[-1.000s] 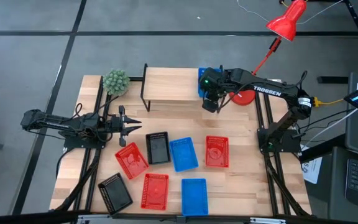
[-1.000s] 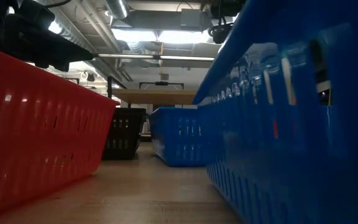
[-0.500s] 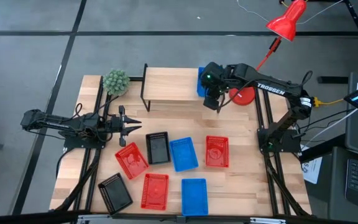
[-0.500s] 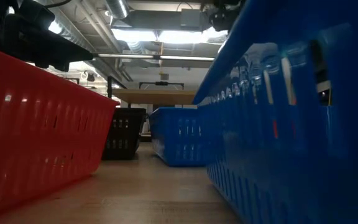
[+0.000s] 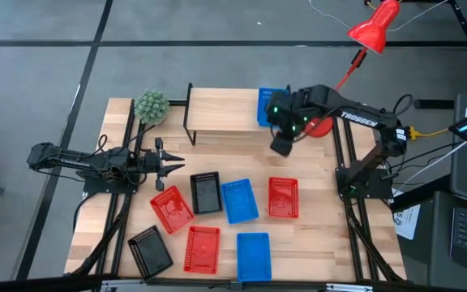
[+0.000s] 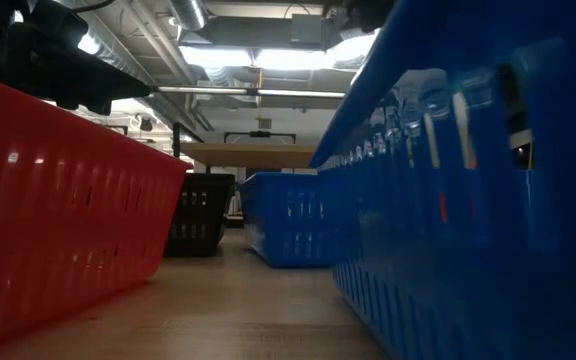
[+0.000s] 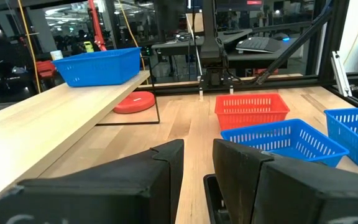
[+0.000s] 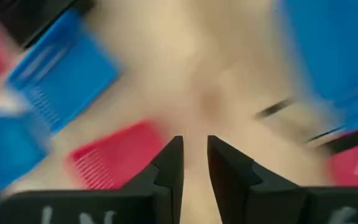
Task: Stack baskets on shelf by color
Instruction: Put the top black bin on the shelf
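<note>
The shelf (image 5: 221, 109) has a light wood top; one blue basket (image 5: 269, 105) sits flat on its right end, also seen in the left wrist view (image 7: 98, 65). Several red, blue and black baskets lie on the table, among them a red basket (image 5: 283, 197), a blue one (image 5: 239, 200) and a black one (image 5: 206, 193). My right gripper (image 5: 282, 146) hovers just off the shelf's near right corner, open by a narrow gap (image 8: 195, 155) and holding nothing. My left gripper (image 5: 171, 162) waits at the table's left, narrowly open (image 7: 197, 162).
A green ball plant (image 5: 151, 106) stands at the shelf's left end. A red lamp's base (image 5: 321, 126) sits right of the shelf, its shade (image 5: 374, 28) beyond the table. The shelf's left and middle top is bare wood. The low view is walled in by a red basket (image 6: 58, 200) and a blue one (image 6: 468, 200).
My right gripper has drawn back from the blue basket on the shelf's right end, moving toward the table's near edge and slightly right. The blue basket stays on the shelf and now shows more fully.
</note>
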Tool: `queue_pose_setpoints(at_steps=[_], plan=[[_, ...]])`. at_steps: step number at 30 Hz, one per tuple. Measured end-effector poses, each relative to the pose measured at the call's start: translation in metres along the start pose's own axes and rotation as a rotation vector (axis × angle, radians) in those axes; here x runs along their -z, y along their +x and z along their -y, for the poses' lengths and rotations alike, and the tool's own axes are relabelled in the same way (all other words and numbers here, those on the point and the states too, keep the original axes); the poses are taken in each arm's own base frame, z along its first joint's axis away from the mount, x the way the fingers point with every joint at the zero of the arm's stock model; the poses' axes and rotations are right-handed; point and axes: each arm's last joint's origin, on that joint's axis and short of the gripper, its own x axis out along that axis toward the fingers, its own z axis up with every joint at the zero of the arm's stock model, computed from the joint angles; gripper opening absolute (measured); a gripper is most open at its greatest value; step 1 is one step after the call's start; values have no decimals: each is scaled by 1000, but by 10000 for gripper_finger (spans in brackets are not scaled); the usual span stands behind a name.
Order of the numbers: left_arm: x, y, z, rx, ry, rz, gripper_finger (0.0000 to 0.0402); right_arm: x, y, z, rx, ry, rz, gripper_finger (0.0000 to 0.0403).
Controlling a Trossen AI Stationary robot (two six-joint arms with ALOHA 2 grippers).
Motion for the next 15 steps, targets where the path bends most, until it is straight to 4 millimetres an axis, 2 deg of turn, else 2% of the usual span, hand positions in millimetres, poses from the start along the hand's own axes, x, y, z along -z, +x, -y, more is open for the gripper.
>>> queue_pose_setpoints(at_steps=[3,8,15], plan=[[0,0,0,0,1,0,79,13,12,-22,-76,-47,-103,72],[0,0,0,0,0,2,79,40,35,-66,-99,-166,-220,72],[-7,0,-1,-8,-18,70,79,71,75,-127,-185,-256,-153,71]])
